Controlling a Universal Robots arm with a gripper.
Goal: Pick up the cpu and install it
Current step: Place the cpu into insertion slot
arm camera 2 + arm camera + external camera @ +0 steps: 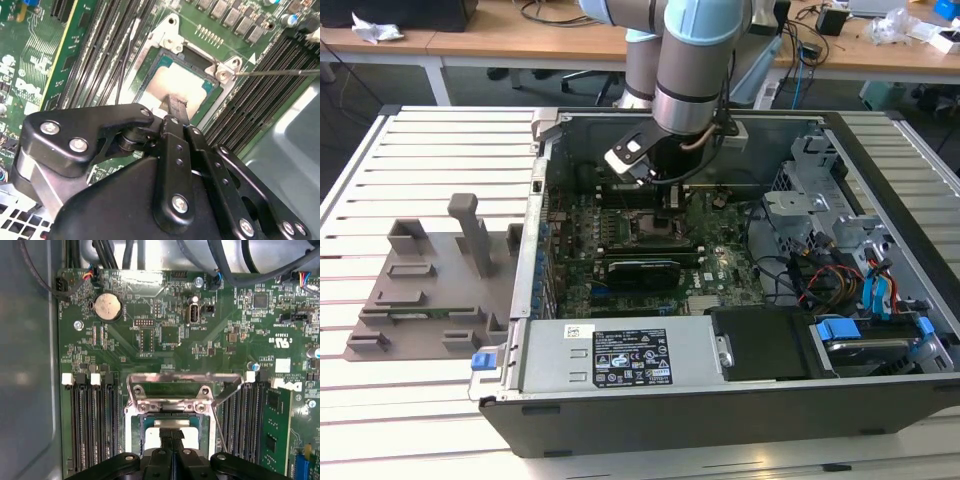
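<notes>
**Gripper tips down on the cpu in the open socket**

The arm is reaching down into the open computer case (720, 400), and the gripper (665, 203) is hanging over the middle of the green motherboard (620, 225). In both wrist views the gripper (176, 104) (172, 436) is showing its two black fingers (167, 441) pressed together with barely a slit between them, pinching nothing. Directly under the fingertips the cpu (187, 82) (188, 423) is lying flat inside the socket frame (169, 34), its pale silvery top showing around the tips. I cannot tell whether the tips are touching the metal or sitting just above it. Just beyond the fingertips the socket's hinged metal plate (170, 402) is standing tilted up. A thin lever wire (280, 72) is sticking out to one side of the gripper. Black memory slots (92, 430) are running along both sides of the socket, flanking the fingers. Farther out past the raised plate, a round coin cell (108, 306) is sitting on the board.
</notes>
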